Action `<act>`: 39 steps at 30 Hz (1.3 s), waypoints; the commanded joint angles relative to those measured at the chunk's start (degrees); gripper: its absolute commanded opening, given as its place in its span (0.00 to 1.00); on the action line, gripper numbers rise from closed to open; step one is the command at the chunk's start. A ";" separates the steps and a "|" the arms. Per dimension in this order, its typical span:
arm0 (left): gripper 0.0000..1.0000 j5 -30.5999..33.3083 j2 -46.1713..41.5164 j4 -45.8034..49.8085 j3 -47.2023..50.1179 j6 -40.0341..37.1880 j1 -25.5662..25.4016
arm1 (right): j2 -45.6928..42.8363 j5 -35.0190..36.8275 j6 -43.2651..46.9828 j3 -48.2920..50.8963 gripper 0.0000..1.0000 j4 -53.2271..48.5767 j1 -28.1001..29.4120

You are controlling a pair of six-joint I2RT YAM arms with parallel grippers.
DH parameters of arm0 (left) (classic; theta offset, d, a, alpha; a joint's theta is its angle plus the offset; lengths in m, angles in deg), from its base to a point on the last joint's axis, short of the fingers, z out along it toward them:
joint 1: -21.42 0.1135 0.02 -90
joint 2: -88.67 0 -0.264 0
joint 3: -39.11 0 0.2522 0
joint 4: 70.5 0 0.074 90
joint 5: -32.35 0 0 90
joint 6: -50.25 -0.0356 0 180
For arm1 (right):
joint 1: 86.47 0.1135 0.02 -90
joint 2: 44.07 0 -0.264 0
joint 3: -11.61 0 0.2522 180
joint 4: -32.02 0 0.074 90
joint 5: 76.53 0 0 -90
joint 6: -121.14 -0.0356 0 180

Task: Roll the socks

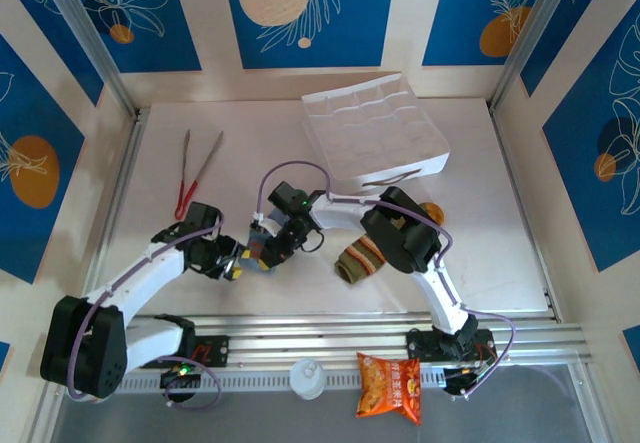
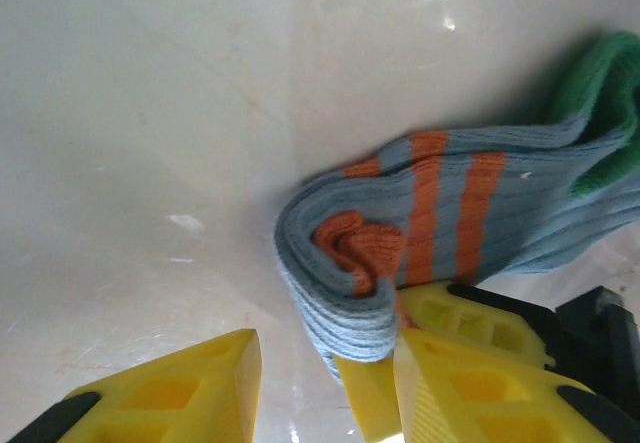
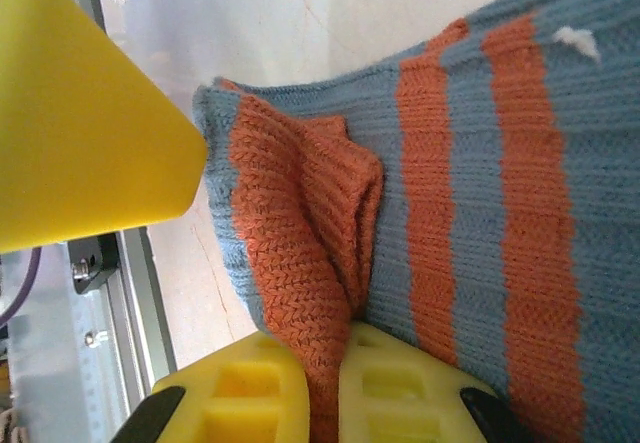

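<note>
Right gripper (image 3: 322, 351) is clamped tight on the folded orange cuff of the grey sock (image 2: 470, 213), its two yellow fingers pinching the knit so the turned-over end cannot spring flat. Beside it, the left gripper (image 2: 325, 353) stands partly open. Its fingers sit either side of the same curled end with a gap on the outer side, and it grips nothing. It looks placed to take or tuck the roll while the other pins it. The grey sock lies on the table (image 1: 500, 253) between the two arms, cuff end folded in on itself, green toe stretched away. The olive striped sock (image 1: 362, 260) lies nearby to the right, beside the right arm's elbow, so I judge the rolling is at an early stage.
</note>
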 commanded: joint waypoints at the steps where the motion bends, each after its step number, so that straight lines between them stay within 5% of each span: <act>1: 0.40 -1.26 0.64 -2.31 0.90 -0.36 -0.36 | 6.28 5.48 -1.88 1.26 0.00 -8.94 -0.17; 12: 0.39 1.39 10.00 -3.72 -0.61 -3.81 -0.52 | 6.66 4.90 -1.72 -0.50 0.00 -10.14 -0.71; 18: 0.36 2.70 16.74 3.49 -4.12 -7.22 -0.71 | 6.14 5.81 -1.24 -0.72 0.00 -10.32 -0.71; 21: 0.25 2.57 18.99 5.59 -3.54 -7.52 -0.73 | 4.96 7.08 -0.08 -0.51 0.08 -9.72 -0.35; 24: 0.24 2.04 20.14 5.16 -2.33 -6.72 -0.73 | 1.78 9.21 2.62 1.19 0.20 -7.00 0.82; 32: 0.22 2.66 22.55 9.23 -5.10 -8.11 -0.72 | -13.75 21.70 11.77 14.60 0.39 9.89 4.40; 39: 0.22 2.55 23.05 10.60 -6.67 -8.55 -0.71 | -25.39 45.81 26.26 27.38 0.52 25.26 11.58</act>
